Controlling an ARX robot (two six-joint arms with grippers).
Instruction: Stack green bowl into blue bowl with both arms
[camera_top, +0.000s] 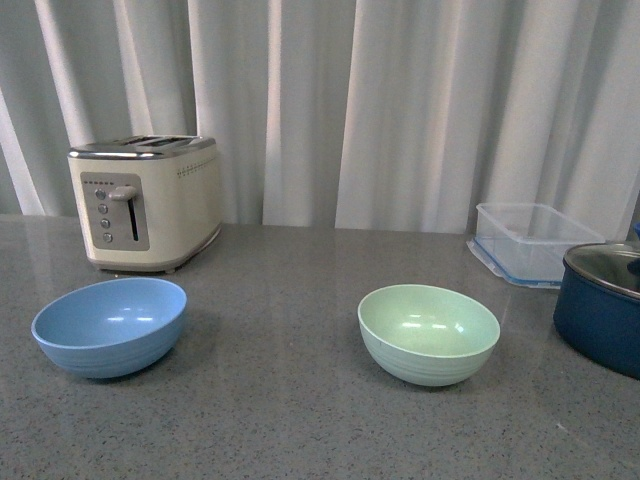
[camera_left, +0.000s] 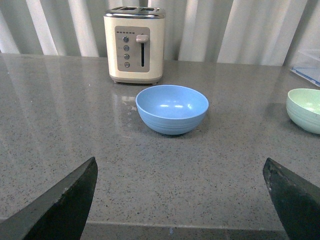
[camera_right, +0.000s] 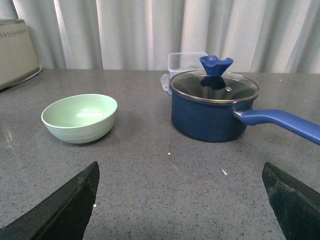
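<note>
Green bowl (camera_top: 428, 335), blue bowl (camera_top: 109, 326) well apart, left gripper (camera_left: 180, 166) spread, right gripper (camera_right: 180, 167) spread

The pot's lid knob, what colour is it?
Blue; the lid knob shows best in the right wrist view.

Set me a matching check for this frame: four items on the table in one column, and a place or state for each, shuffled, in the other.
1. blue bowl
2. green bowl
3. toaster
4. pot

a. navy, lidded, far right
b. empty, front left
c. cream, back left
d. empty, right of centre

Pairs: 1-b, 2-d, 3-c, 4-a
</note>
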